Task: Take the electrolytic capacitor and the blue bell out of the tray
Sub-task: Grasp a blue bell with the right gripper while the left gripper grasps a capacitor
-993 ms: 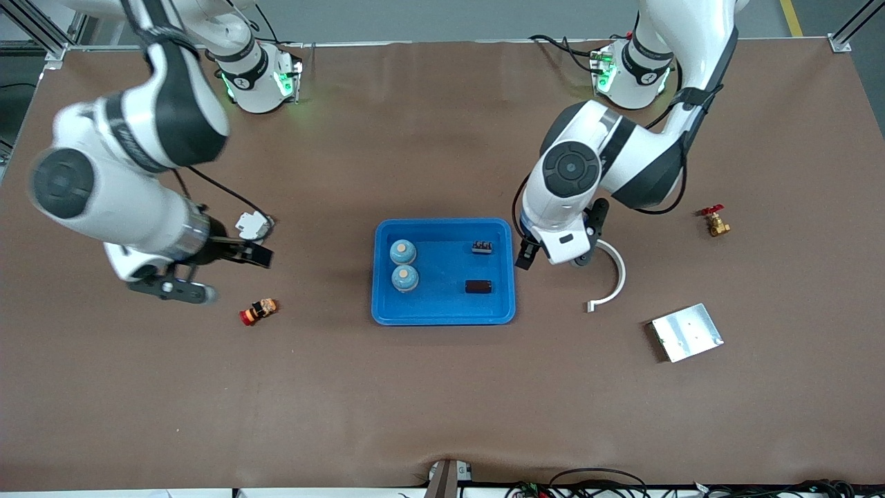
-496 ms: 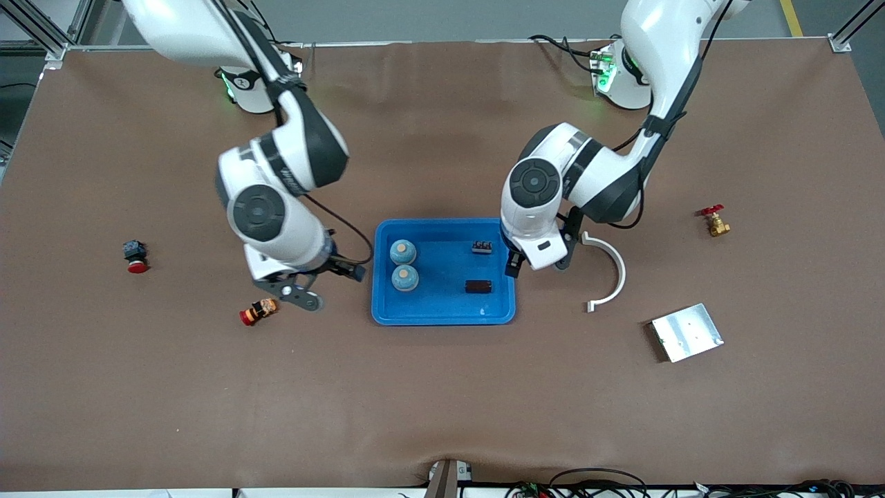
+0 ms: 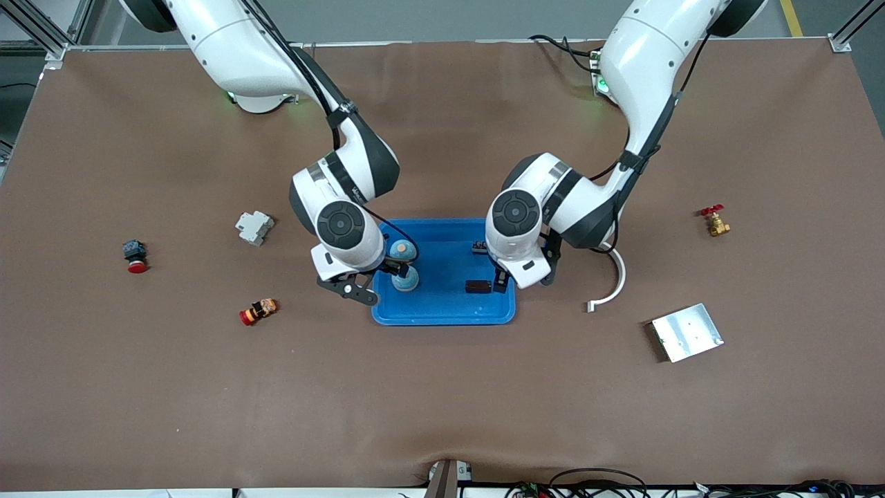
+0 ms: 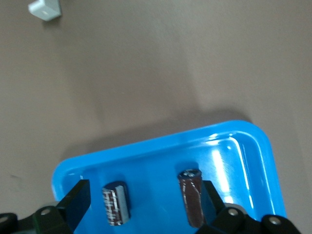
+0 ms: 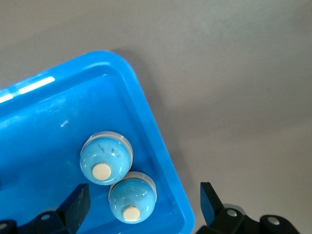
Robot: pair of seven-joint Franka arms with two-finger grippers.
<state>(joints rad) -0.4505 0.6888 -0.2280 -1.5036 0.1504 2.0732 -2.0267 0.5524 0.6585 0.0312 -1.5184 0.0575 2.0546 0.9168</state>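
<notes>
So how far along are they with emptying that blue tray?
Nothing is out yet. The tray holds both blue bells, the dark capacitor and a small black part. In hand: the right gripper, open, hangs over the tray's edge by the bells, and the left gripper, open, hangs over the capacitor. Neither holds anything. Grasping, lifting out and setting down are all left.

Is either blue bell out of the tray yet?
No, both blue bells sit side by side inside the tray, close to its rim, in the right wrist view.
</notes>
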